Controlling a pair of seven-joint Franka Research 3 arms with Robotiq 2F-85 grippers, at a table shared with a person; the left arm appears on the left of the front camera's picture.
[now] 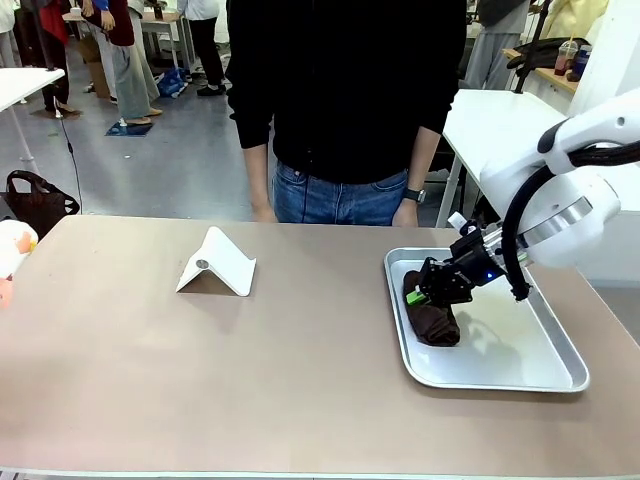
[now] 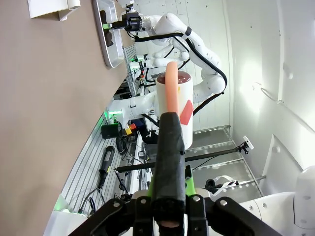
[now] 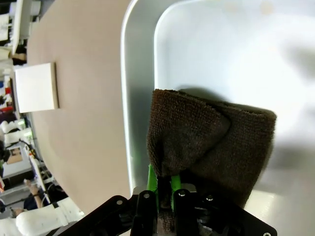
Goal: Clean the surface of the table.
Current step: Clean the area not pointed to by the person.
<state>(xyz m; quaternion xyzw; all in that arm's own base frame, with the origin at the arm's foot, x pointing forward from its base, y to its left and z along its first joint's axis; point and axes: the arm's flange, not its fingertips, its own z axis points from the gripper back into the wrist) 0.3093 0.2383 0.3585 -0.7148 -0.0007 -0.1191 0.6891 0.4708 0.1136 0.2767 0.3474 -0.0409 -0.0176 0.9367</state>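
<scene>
Being pinched at one edge only by the right gripper point(image 1: 425, 294), the folded dark-brown terry cloth point(image 1: 436, 323) in the shallow silver metal tray point(image 1: 520, 372), right on the brownish-beige worktop point(image 1: 250, 370), could be dropped when lifted; the left gripper point(image 2: 170, 123) is clamped on the salmon-pink handle of a white mug.

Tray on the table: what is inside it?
A folded brown cloth lies in the tray, the right gripper shut on its edge. The rest of the tray floor is bare. Whatever is under the cloth is covered.
</scene>
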